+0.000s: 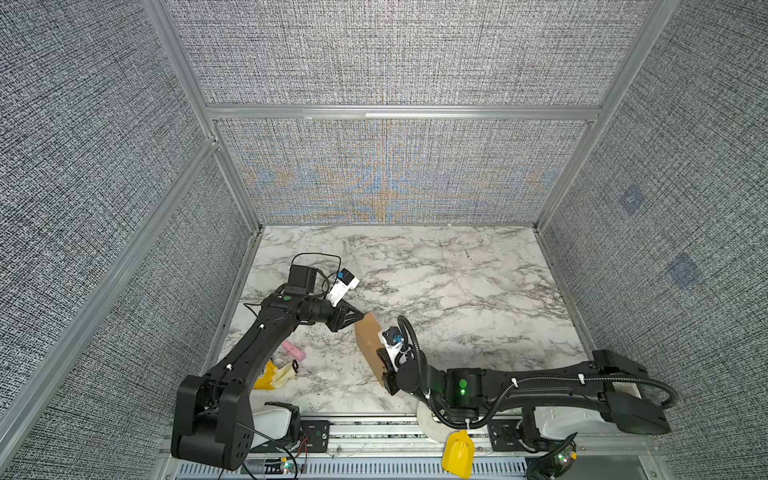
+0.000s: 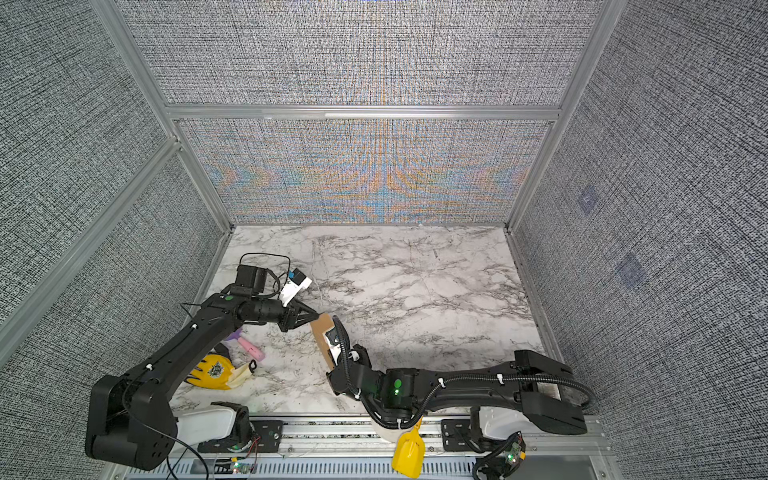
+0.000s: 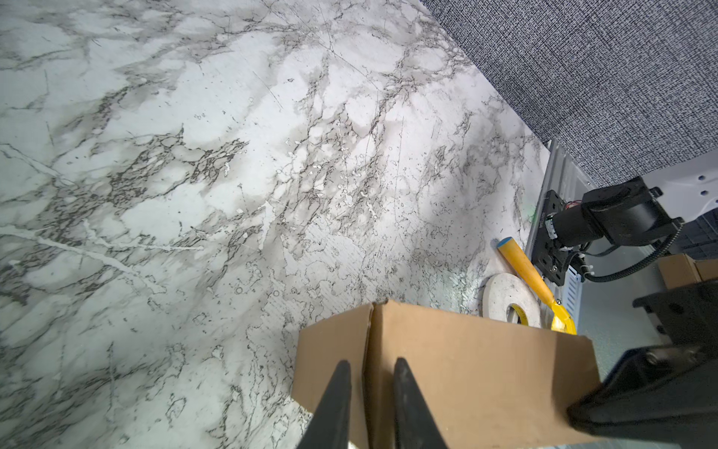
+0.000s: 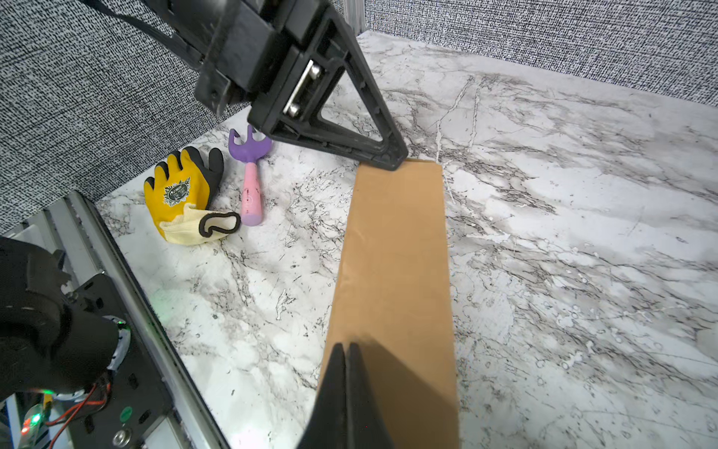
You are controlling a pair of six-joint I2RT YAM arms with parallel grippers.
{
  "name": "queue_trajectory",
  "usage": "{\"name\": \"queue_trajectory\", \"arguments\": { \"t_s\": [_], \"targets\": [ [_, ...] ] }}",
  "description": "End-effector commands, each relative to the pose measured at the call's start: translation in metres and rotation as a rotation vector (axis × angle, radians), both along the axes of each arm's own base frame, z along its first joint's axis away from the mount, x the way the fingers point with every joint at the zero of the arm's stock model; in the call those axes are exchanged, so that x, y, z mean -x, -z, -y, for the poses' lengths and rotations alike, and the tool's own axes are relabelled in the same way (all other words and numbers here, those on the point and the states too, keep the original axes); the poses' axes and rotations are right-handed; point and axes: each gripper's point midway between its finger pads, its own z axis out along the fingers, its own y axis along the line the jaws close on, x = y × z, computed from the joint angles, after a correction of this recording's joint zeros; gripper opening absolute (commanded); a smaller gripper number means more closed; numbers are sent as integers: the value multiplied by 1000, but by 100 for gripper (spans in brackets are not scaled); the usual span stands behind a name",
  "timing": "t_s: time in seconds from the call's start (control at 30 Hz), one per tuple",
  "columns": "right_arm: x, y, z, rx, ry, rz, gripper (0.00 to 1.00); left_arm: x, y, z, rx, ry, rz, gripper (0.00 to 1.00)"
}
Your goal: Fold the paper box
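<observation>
So the plain brown corrugated cardboard paper box (image 4: 392, 252) is folded into a long, narrow, flat-sided slab with matte faces and crisp creases. Its long axis runs straight from the right gripper (image 4: 345, 350) at one end to the left gripper (image 3: 372, 365) at the other. The left gripper's black tapered fingers are set narrow, one on each side of the box's folded corner edge, pinching it. The right gripper's fingers are pressed tight together at its end of the box, and I honestly can't tell if any card is caught between them. Off to the side of the left gripper, on the glossy white-and-grey marble-look tabletop (image 4: 582, 233), lie a yellow knit glove with a black rubbery palm (image 4: 178, 194) and a purple-headed, pink-handled toy rake (image 4: 250, 186). The glove has a crest badge, but its writing is too small to read. Past the box from the left gripper sit a flat white tape roll (image 3: 509, 301) and a yellow plastic scoop (image 3: 524, 272).
</observation>
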Motion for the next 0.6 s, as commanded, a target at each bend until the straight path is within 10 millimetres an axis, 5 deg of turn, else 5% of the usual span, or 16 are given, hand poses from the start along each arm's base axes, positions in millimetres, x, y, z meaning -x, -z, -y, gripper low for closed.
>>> {"name": "queue_trajectory", "arguments": {
  "t_s": [0.0, 0.17, 0.47, 0.57],
  "targets": [
    [7, 15, 16, 88, -2, -22, 5, -1, 17, -11, -90, -34, -14, 22],
    [7, -16, 26, 15, 0, 16, 5, -1, 16, -11, -89, -31, -10, 22],
    [10, 18, 34, -6, 15, -13, 5, -1, 16, -11, -88, -30, -7, 22],
    [9, 6, 36, 3, 20, -1, 5, -1, 15, -10, -85, -25, -4, 22]
  ]
}}
